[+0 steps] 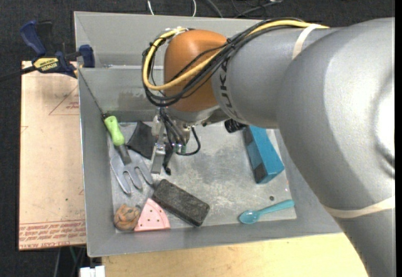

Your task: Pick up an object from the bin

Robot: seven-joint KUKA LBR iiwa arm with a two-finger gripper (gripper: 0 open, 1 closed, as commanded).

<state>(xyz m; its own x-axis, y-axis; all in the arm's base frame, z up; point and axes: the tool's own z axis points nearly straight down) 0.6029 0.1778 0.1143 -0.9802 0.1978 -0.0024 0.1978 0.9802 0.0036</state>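
Observation:
My gripper (162, 157) hangs low in the left half of the bin, under the arm's orange cover. Just left of it lies a small black flat piece (141, 139). A fork-like tool with a green handle (114, 129) and metal tines (129, 176) lies further left along the bin wall. Below the gripper, a dark grey rectangular block (181, 201) rests at a slant on the floor. I see nothing held in the gripper.
A pink wedge (152, 217) and a brown lump (127, 216) sit in the front left corner. A blue box (264, 155) lies to the right, and a light blue spoon (267, 211) near the front right. The arm covers the back right of the bin.

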